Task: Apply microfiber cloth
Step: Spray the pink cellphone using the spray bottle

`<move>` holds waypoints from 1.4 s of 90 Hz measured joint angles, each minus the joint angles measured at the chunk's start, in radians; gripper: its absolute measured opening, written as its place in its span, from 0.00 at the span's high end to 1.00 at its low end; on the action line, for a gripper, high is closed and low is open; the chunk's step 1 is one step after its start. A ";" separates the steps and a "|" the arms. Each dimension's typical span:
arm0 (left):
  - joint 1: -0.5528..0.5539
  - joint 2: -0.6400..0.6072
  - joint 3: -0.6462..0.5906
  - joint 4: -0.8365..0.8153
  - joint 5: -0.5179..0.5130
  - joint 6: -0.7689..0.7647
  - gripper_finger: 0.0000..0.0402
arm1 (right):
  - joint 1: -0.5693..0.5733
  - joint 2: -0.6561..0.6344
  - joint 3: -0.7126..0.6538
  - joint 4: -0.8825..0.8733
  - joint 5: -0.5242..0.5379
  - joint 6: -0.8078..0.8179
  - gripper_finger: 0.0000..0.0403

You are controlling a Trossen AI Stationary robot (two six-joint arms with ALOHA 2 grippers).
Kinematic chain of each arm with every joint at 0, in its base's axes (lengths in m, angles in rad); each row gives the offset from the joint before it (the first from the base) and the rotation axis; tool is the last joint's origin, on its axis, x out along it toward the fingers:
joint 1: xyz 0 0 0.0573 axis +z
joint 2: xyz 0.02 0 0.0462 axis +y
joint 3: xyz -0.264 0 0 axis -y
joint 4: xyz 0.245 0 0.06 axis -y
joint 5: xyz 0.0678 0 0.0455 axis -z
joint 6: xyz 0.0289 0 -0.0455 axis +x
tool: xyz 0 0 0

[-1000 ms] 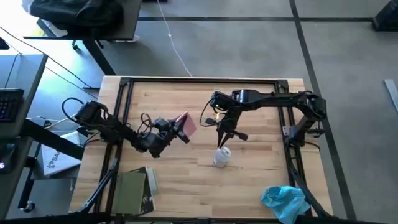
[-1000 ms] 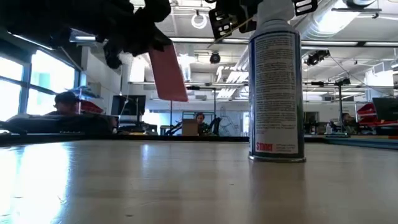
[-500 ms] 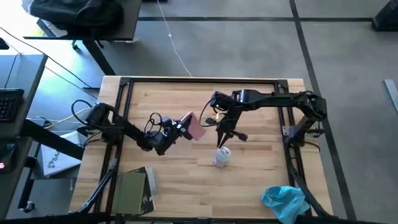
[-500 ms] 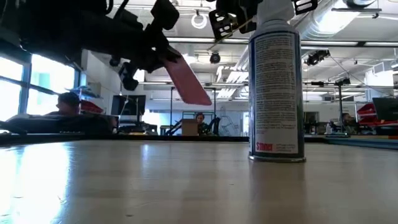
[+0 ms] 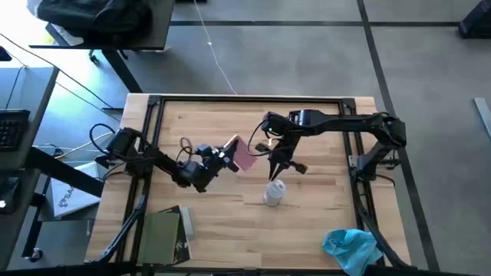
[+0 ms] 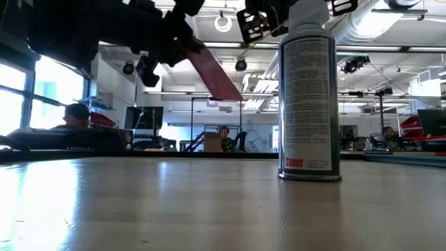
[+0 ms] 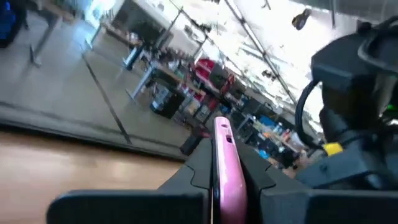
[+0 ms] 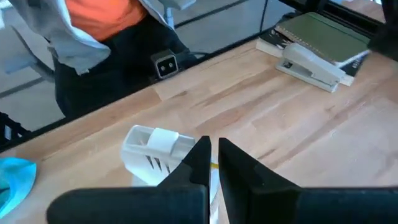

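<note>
From my station I saw the wooden table [image 5: 322,207] with both arms working over its middle, and I judged the task barely begun: the microfiber cloth [image 5: 349,249] lay crumpled and untouched at the near right corner of the table, well apart from either arm, so the reach for it, the grasp and the wiping itself were all left to do. My left claw [image 5: 227,156] hung above the table left of centre, pinching a flat pink object [image 5: 243,156] edge-on between its fingers [image 7: 255,177], held clear of the wood and tilted in the low view. My right claw [image 5: 278,163] hovered just behind the spray can, its fingers [image 8: 239,162] pressed close together with only a thin gap and the can's thin yellow straw between them. Both claws were occupied near the centre, so I reckoned one would have to free itself and travel to the corner before the cloth could be applied to anything. As for containers, the only one I could make out was the white spray can [image 6: 309,97] standing upright on the table with its nozzle cap [image 8: 152,152] on; what was inside it I could not tell. A green book [image 5: 163,234] with a stapler [image 8: 310,68] by it lay at the near left corner.
</note>
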 joint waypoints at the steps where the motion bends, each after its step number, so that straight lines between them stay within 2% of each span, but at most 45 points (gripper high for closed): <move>1: 0.000 -0.004 0.000 -0.002 0.000 0.004 0.98 | 0.000 -0.003 0.000 -0.001 0.001 0.001 1.00; 31: 0.004 -0.059 0.000 0.001 0.069 0.104 0.98 | 0.000 -0.016 -0.001 0.003 0.028 0.016 1.00; 55: 0.104 -0.054 0.000 -0.015 0.282 0.166 0.98 | 0.005 -0.016 0.000 0.011 0.022 0.016 1.00; 68: 0.158 -0.054 0.000 -0.013 0.389 0.124 0.98 | 0.005 -0.016 0.000 0.011 0.019 0.027 1.00; 80: 0.185 -0.054 0.000 -0.003 0.445 0.094 0.98 | 0.004 -0.016 0.000 0.011 0.017 0.021 1.00; 97: 0.196 -0.029 0.000 -0.105 0.439 0.007 0.98 | 0.005 -0.016 0.001 0.013 0.016 0.017 1.00; 114: 0.217 0.067 0.020 -0.103 0.446 -0.068 0.98 | 0.005 -0.016 0.001 0.015 0.019 0.017 1.00; 126: 0.222 0.155 0.071 -0.104 0.500 -0.095 0.98 | 0.005 -0.016 0.001 0.015 0.020 0.018 1.00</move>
